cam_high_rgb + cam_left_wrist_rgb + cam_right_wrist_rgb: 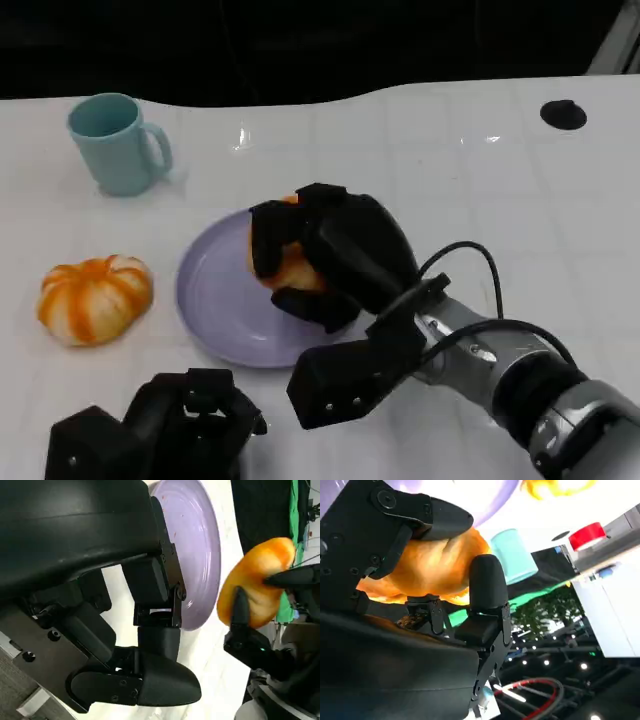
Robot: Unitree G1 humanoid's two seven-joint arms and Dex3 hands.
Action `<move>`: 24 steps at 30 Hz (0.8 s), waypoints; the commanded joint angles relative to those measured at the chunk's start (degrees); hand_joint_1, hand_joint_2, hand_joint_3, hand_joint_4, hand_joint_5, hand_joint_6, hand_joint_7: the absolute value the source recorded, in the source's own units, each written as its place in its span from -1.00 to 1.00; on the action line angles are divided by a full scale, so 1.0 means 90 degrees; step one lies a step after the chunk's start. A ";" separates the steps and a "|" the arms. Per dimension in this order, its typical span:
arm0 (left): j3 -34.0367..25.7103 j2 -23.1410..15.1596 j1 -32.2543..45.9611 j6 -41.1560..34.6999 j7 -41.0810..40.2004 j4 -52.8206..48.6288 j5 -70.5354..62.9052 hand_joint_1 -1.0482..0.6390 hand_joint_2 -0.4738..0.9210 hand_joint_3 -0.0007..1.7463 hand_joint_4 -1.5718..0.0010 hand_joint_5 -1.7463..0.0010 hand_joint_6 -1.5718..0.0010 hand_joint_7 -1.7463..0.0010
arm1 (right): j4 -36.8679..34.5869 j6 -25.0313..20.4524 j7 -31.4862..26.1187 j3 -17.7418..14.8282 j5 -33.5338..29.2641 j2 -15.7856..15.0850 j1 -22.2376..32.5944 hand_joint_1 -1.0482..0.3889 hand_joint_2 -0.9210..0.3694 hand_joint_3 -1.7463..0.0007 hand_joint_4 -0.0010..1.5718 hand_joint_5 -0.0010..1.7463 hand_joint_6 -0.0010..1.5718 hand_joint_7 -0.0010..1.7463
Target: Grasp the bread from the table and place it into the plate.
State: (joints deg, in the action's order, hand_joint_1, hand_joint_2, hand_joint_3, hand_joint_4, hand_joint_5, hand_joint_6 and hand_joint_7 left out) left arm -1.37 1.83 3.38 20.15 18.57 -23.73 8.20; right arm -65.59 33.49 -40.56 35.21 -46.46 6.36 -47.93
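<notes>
Head view: the bread (290, 268), a golden-orange roll, sits inside my right robot hand (325, 255), black fingers wrapped over its top and sides, held over the right part of the lavender plate (215, 295). Whether the bread's underside touches the plate surface I cannot tell from here. In the left wrist view the bread (257, 587) shows apart from the plate (200, 555), pinched between dark fingertips (240, 610) of my right robot hand, with pale tabletop visible between bread and plate rim. In the right wrist view the bread (437, 565) is pressed between my right robot hand's fingers (487, 587) and its black shell, firmly clamped. Plate rests flat on the white tabletop (480, 180), roughly centre of the scene. My left robot hand (165, 430) lies low at the near edge of the tabletop, just short of the plate, fingers curled inward with nothing in them; the left wrist view shows those fingers (150, 680) folded toward the shell. Further out: an orange-and-white striped pumpkin-shaped thing (95, 298) lies on the tabletop beside the plate, on my left, not touching it. A light teal mug (115, 143) stands upright farther back on the left, handle turned toward the plate side. A small black round disc (563, 113) sits far back on the right, well apart from everything.
</notes>
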 commanded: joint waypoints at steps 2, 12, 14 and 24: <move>-0.0015 -0.0050 0.0054 0.0104 -0.0018 0.0063 0.0019 -1.00 0.44 -0.19 -1.00 -0.42 -0.74 -0.01 | -0.0181 0.0042 0.0462 -0.0068 0.0217 0.0067 -0.0246 0.12 -0.26 -0.17 0.10 0.76 0.12 0.19; -0.0010 -0.0070 0.0051 0.0136 -0.0013 0.0055 0.0010 -1.00 0.46 -0.21 -1.00 -0.41 -0.74 0.00 | 0.0078 -0.0613 0.1818 -0.0070 0.0345 -0.0010 -0.0239 -0.43 -1.00 0.81 -0.72 -0.46 -0.45 -0.99; -0.0011 -0.0071 0.0058 0.0090 -0.0028 0.0080 0.0014 -1.00 0.46 -0.21 -1.00 -0.41 -0.74 0.00 | 0.0135 -0.0673 0.1849 -0.0053 0.0328 -0.0026 -0.0217 -0.50 -1.00 0.76 -0.83 -0.50 -0.54 -1.00; -0.0003 -0.0087 0.0048 0.0097 -0.0071 0.0066 -0.0047 -1.00 0.48 -0.24 -1.00 -0.41 -0.75 0.00 | 0.0489 -0.0921 0.1895 0.0121 0.0163 -0.0207 -0.0141 -0.56 -1.00 0.64 -0.83 -0.43 -0.71 -1.00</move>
State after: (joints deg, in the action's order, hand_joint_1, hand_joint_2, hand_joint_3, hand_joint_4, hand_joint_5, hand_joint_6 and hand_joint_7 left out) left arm -1.14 1.86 3.42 20.68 18.56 -23.69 7.98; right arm -62.34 25.62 -23.24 35.86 -44.48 5.49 -49.12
